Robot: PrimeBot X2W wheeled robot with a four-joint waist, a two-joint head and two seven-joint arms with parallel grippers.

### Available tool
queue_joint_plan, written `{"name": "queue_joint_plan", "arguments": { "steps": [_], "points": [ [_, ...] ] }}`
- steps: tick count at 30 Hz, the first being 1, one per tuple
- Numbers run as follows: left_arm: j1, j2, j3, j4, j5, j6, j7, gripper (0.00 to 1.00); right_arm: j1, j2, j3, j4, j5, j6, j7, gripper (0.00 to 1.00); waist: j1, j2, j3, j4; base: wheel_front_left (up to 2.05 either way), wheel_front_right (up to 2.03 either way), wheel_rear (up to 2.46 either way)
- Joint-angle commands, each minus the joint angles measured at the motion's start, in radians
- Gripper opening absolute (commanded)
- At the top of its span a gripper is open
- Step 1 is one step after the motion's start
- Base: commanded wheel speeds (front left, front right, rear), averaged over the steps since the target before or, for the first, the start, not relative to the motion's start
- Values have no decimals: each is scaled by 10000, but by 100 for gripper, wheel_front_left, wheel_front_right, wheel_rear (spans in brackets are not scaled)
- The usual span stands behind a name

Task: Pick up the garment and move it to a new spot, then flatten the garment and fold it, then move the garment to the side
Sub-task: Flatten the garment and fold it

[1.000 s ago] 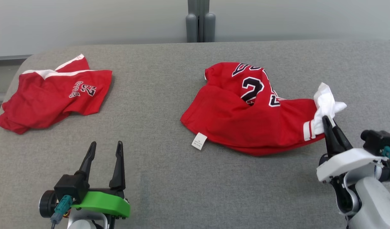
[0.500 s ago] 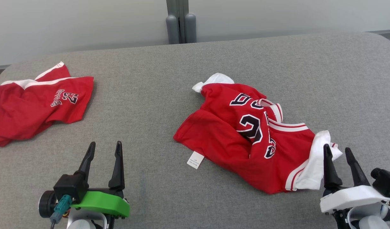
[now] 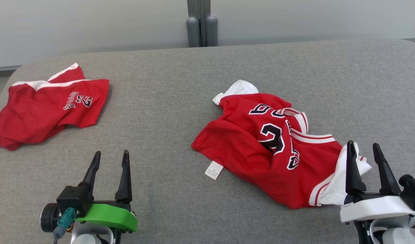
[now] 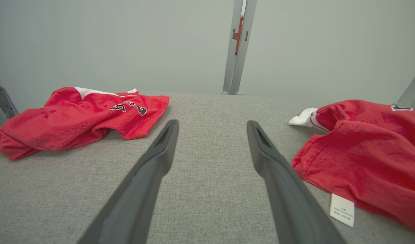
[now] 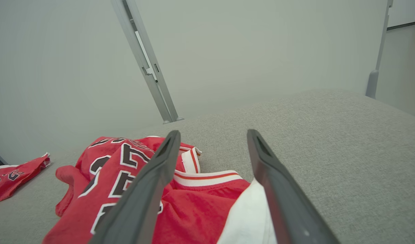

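Grey fabric table [image 3: 167, 101] | pale wall [image 3: 92, 27] behind | red garment [image 3: 255, 152] crumpled | left gripper [image 3: 112, 152] spread | right gripper [image 3: 364, 144] spread

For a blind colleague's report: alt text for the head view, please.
Crumpled red jersey on a grey table, the open right gripper at its white sleeve; open left gripper apart, another red garment far left.

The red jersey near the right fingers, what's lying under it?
Grey table shows all around the red jersey, and a white label pokes out from its near edge. Anything beneath its crumpled folds is covered.
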Motion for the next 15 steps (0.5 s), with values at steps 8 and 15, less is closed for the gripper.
{"name": "queue_joint_plan", "arguments": {
  "steps": [8, 15],
  "points": [
    [-515, 48, -251, 169, 445, -66, -5, 100, -167, 90, 386, -199, -275, 1, -29, 100, 0, 0, 134, -305, 0, 0, 0],
    [-1337, 278, -914, 752, 668, -116, -5, 100, -372, -75, 1179, -209, -441, 1, -29, 100, 0, 0, 358, -778, 0, 0, 0]
  ]
}}
